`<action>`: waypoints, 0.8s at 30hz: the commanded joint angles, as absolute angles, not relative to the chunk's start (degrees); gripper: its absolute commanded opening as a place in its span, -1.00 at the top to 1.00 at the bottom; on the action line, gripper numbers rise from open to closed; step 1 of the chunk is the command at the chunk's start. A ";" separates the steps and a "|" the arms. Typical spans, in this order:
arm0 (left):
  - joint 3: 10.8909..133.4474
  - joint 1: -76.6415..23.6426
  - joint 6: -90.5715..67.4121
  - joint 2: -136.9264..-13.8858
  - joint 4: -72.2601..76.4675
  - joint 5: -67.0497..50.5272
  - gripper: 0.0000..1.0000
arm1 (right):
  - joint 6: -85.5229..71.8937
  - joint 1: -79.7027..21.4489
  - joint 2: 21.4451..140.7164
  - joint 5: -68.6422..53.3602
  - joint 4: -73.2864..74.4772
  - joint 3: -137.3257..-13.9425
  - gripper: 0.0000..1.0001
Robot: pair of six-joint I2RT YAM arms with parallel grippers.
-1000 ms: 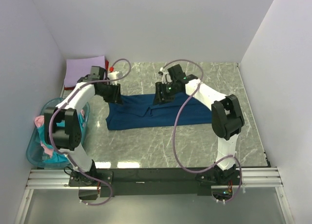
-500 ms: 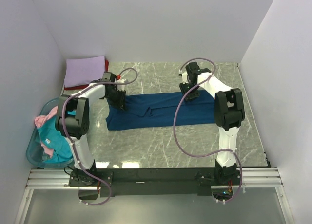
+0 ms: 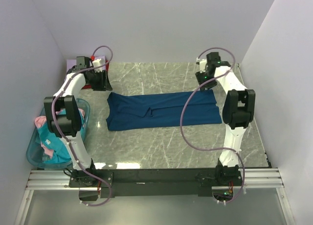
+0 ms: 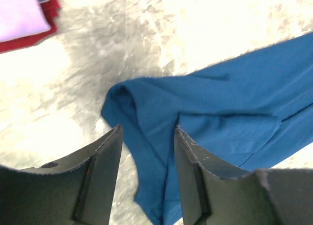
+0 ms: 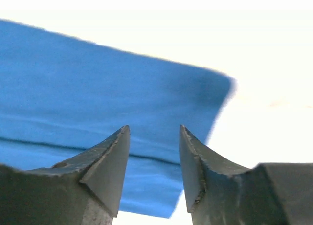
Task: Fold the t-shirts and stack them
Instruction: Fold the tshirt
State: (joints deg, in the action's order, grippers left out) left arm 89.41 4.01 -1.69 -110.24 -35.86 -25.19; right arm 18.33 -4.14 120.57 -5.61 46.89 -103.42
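Note:
A dark blue t-shirt [image 3: 161, 110] lies folded into a long band across the marble table. It also shows in the left wrist view [image 4: 220, 102] and the right wrist view [image 5: 98, 88]. My left gripper [image 3: 101, 81] is open and empty, just above the shirt's far left corner [image 4: 146, 132]. My right gripper [image 3: 206, 79] is open and empty above the shirt's far right corner [image 5: 154, 129]. A folded lavender shirt [image 4: 19, 12] lies on a red one [image 4: 29, 39] at the far left. The teal shirt [image 3: 49, 137] and pink shirt [image 3: 39, 121] lie in the basket.
The translucent blue plastic basket [image 3: 30, 156] stands on the table at its left edge. White walls close in the table at the back and on both sides. Purple cables hang from both arms over the table.
Both grippers have swung outward and back, the left to the far left, the right to the far right. The shirt now lies flatter.

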 commanded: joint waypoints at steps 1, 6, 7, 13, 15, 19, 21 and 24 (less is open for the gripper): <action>91.93 2.90 -3.95 -113.81 -37.18 -29.00 -0.05 | 24.25 -2.99 121.90 -5.98 46.14 -105.99 -0.07; 93.51 2.90 -6.15 -116.45 -36.39 -29.35 -0.03 | 30.57 -2.81 123.04 -5.71 44.65 -106.43 -0.19; 93.78 2.90 -6.33 -116.98 -36.39 -29.36 -0.03 | 31.37 -2.73 123.31 -5.97 44.74 -107.04 -0.19; 94.66 2.90 -5.71 -119.00 -37.53 -29.18 -0.05 | 35.51 -2.99 125.16 -6.33 43.77 -107.32 -0.20; 94.57 2.90 -5.63 -119.27 -37.79 -29.00 -0.06 | 36.47 -3.08 125.42 -6.42 42.46 -107.05 -0.21; 93.78 2.99 -5.80 -119.44 -37.35 -28.92 -0.08 | 38.14 -3.43 126.56 -6.85 41.75 -107.40 -0.24; 93.78 2.90 -5.98 -119.79 -37.18 -29.00 -0.08 | 38.93 -3.86 127.26 -6.68 41.57 -107.49 -0.27; 94.48 2.90 -6.59 -120.67 -37.18 -29.09 -0.03 | 39.81 -4.48 128.23 -6.50 41.31 -107.67 -0.27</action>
